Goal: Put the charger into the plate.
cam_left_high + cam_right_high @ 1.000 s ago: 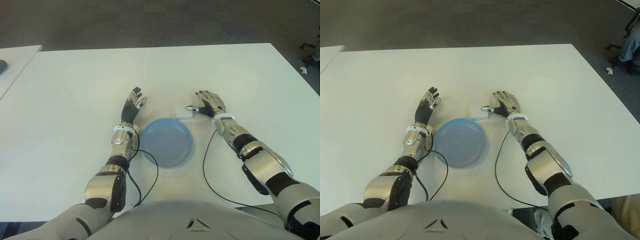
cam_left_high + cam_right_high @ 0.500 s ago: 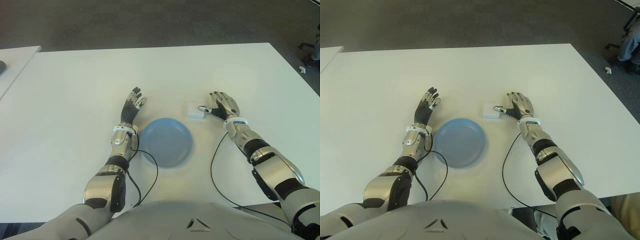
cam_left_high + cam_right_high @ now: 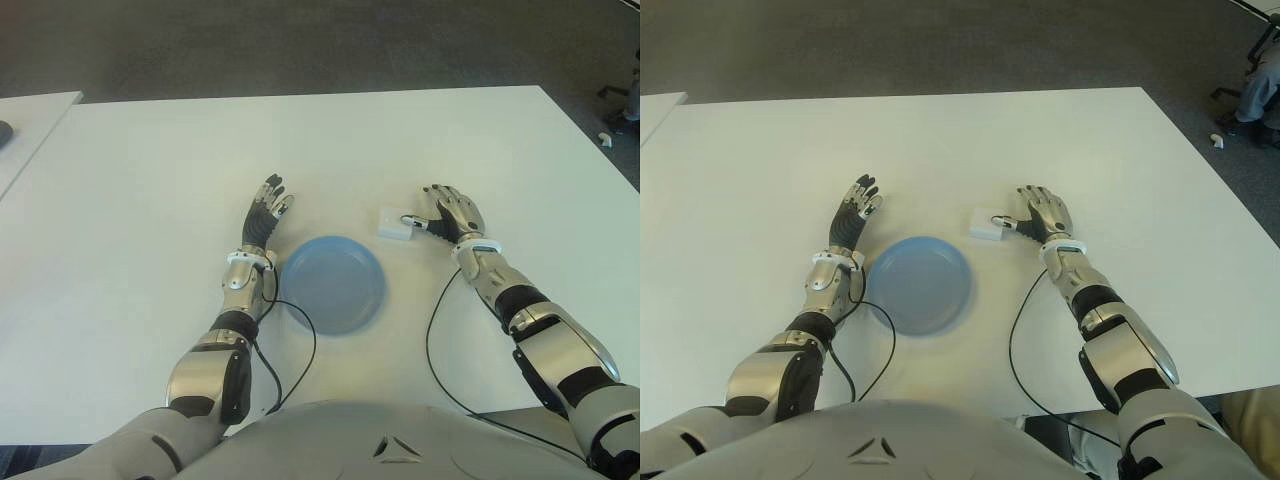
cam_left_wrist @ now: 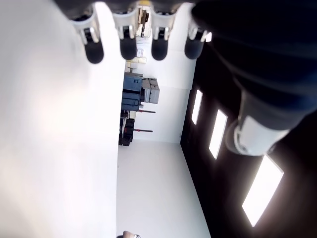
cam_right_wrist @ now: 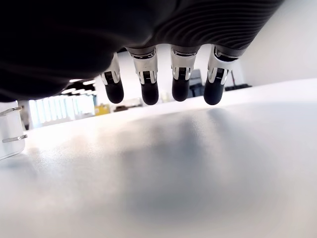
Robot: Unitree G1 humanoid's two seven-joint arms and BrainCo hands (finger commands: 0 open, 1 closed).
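A small white charger (image 3: 393, 224) lies on the white table (image 3: 140, 180), just beyond the right rim of the round blue plate (image 3: 334, 284). My right hand (image 3: 447, 211) is flat and open immediately right of the charger, its thumb reaching toward it and holding nothing. The right wrist view shows the spread fingertips (image 5: 180, 84) over the table and a corner of the charger (image 5: 10, 136) with metal prongs. My left hand (image 3: 266, 209) shows open, fingers extended, beside the plate's left rim.
Thin black cables (image 3: 428, 340) trail from both wrists toward my body near the plate. A second white table (image 3: 25, 125) edges in at the far left. Dark floor (image 3: 300, 45) lies beyond the table's far edge.
My right hand has slid to the right, pushing or dragging the charger from the plate's far rim out to a spot right of the plate. The left hand has stayed put.
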